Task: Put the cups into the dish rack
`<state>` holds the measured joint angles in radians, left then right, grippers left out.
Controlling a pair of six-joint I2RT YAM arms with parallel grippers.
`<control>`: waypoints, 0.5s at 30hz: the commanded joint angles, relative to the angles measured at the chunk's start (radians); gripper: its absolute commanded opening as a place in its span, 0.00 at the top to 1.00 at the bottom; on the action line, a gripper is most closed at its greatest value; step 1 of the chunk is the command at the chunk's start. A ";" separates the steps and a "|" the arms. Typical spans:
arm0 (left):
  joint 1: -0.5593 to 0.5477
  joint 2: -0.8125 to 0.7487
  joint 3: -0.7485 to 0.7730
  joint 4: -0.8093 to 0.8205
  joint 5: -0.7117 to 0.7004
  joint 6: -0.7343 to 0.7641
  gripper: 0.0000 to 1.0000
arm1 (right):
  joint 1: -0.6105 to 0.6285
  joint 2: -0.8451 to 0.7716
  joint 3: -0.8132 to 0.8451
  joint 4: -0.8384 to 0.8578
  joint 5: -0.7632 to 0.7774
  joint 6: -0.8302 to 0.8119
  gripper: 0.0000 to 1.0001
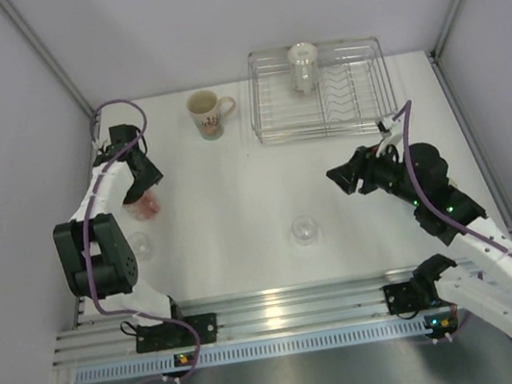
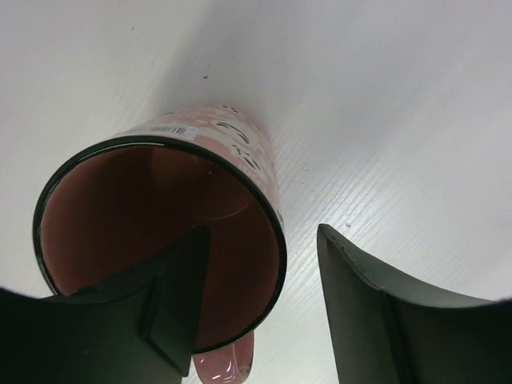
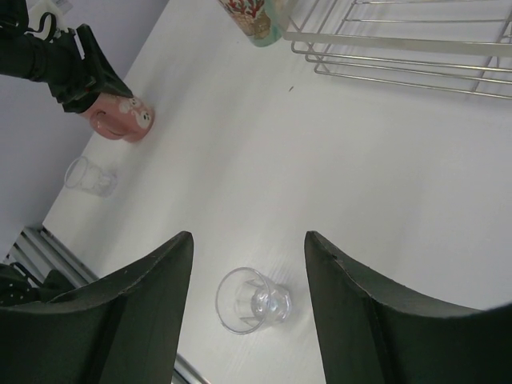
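**White counter (image 1: 237, 195): left fingers (image 2: 172, 304) straddle pink mug (image 2: 128, 208), right fingers (image 3: 376, 312) hang open**

Pale walls close in three sides of the counter, with both arms bolted to a metal rail (image 1: 284, 306) at its near edge. One of the left fingers sits inside the mouth of the pink mug. The other stands outside its wall, with a strip of bare counter showing between finger and mug. The pair are apart and not clamped on it. The mug sits at the counter's left side, close to the wall, with its handle towards the wrist.

The right fingers are spread with nothing between them. They hover over the middle right of the counter. On the surface below them is a small clear glass (image 3: 252, 300), which they do not touch.

A second clear glass (image 1: 141, 246) stands just on the near side of the pink mug, beside the left arm. At the far side of the counter a cream floral mug (image 1: 208, 114) stands upright, with its handle turned towards the dish rack (image 1: 274, 111). It is near the rack's left end but apart from it.

The silver wire rack sits at the far right of the counter. It holds one pale cup (image 1: 303, 66) at its far side, just left of the upright plate-slot wires. Whether that cup's mouth faces up or down cannot be made out.
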<state>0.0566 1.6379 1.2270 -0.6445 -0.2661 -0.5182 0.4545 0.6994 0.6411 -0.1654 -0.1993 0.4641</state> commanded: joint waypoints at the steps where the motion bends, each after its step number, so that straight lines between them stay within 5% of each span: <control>1: 0.003 0.022 0.028 0.005 0.028 -0.008 0.39 | 0.006 0.006 0.026 0.023 0.008 -0.015 0.41; 3: 0.003 0.023 0.028 0.006 0.033 -0.006 0.45 | 0.007 0.018 0.037 0.026 0.003 -0.012 0.41; 11: 0.003 -0.018 0.049 0.009 0.099 -0.009 1.00 | 0.006 0.022 0.043 0.017 -0.011 0.011 0.41; 15: 0.003 -0.073 0.049 0.019 0.159 -0.013 1.00 | 0.009 0.018 0.025 0.024 -0.058 0.047 0.41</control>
<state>0.0601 1.6497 1.2392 -0.6590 -0.1818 -0.5209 0.4545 0.7250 0.6415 -0.1661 -0.2165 0.4835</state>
